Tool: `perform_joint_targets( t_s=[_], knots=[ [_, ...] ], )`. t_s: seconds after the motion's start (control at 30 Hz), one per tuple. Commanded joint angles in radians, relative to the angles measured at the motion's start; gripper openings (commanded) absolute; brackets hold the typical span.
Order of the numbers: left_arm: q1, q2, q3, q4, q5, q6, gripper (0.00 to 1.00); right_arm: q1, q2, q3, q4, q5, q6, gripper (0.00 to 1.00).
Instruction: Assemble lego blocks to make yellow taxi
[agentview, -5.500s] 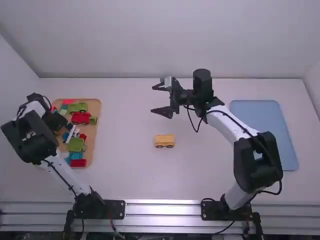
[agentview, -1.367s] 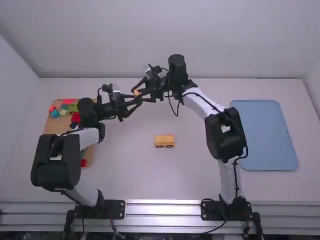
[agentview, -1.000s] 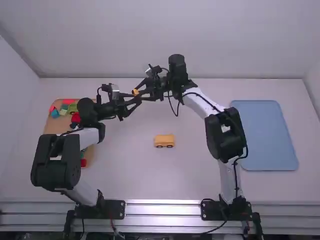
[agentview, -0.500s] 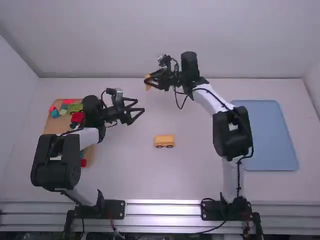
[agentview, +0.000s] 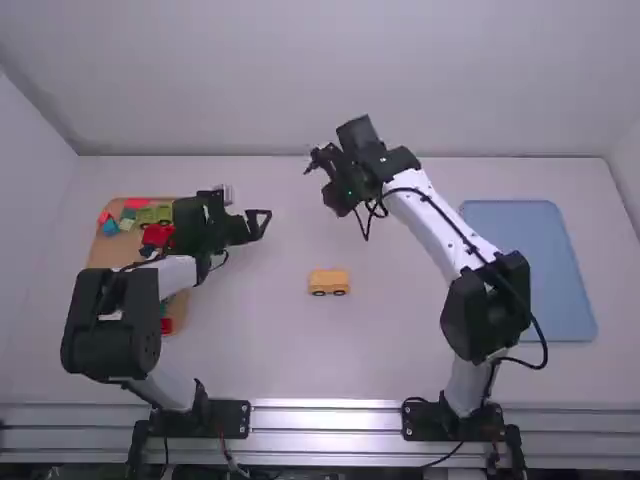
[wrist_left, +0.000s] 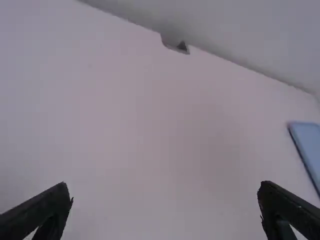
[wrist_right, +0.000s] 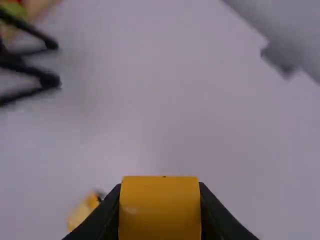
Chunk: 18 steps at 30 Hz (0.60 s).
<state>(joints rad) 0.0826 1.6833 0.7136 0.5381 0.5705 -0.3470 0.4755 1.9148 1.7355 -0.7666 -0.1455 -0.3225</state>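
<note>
And here's the high view, the widest one, above and behind the arms, looking forward and down over the white table (agentview: 350, 360), wall (agentview: 320, 80) along the top. Over to the left wrist view, closer in, facing aslant toward that wall and sharing the blue tray (agentview: 530, 260) at high-frame right. Right wrist view now, right up against a yellow block (wrist_right: 160, 207), peering down past it: it shares the left gripper (agentview: 262, 222) and wooden tray (agentview: 100, 255) from high-frame left, the yellow car (agentview: 329, 282) from just below centre.
</note>
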Motion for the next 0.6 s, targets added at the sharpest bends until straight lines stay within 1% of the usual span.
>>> perform_joint_targets(
  t_s=[0.0, 0.1, 0.17, 0.2, 0.23, 0.27, 0.33, 0.4, 0.43, 0.5, 0.53, 0.57],
  knots=[
    [0.007, -0.007, 0.017, 0.024, -0.010, 0.039, 0.99, -0.018, 0.013, -0.048, -0.010, 0.150, -0.014, 0.09],
    [0.000, -0.027, 0.024, 0.050, -0.013, 0.048, 0.99, -0.018, -0.008, -0.171, 0.045, 0.183, 0.008, 0.14],
    [0.000, -0.037, 0.031, 0.043, -0.010, 0.069, 0.99, -0.014, -0.031, -0.225, 0.061, 0.207, 0.007, 0.14],
    [0.001, -0.047, 0.038, 0.034, -0.010, 0.087, 0.99, -0.007, -0.056, -0.275, 0.074, 0.227, -0.011, 0.14],
    [0.002, -0.050, 0.040, 0.031, -0.010, 0.091, 0.99, -0.004, -0.063, -0.290, 0.080, 0.231, -0.018, 0.14],
    [0.006, -0.060, 0.048, 0.013, -0.010, 0.103, 0.99, 0.004, -0.085, -0.337, 0.104, 0.241, -0.039, 0.14],
    [-0.002, -0.089, 0.080, -0.063, -0.011, 0.148, 0.99, 0.016, -0.136, -0.447, 0.140, 0.210, -0.149, 0.14],
    [-0.004, -0.097, 0.096, -0.098, -0.011, 0.166, 0.99, 0.014, -0.158, -0.488, 0.129, 0.169, -0.214, 0.14],
    [-0.004, -0.103, 0.115, -0.134, -0.013, 0.165, 0.99, 0.002, -0.176, -0.525, 0.123, 0.135, -0.253, 0.19],
    [-0.004, -0.107, 0.133, -0.166, -0.010, 0.166, 0.99, -0.014, -0.182, -0.552, 0.122, 0.100, -0.292, 0.27],
    [-0.004, -0.107, 0.153, -0.199, -0.010, 0.165, 0.99, -0.035, -0.180, -0.573, 0.113, 0.067, -0.364, 0.28],
    [-0.004, -0.107, 0.163, -0.219, -0.010, 0.166, 0.99, -0.048, -0.178, -0.585, 0.106, 0.047, -0.406, 0.33]
  ],
)
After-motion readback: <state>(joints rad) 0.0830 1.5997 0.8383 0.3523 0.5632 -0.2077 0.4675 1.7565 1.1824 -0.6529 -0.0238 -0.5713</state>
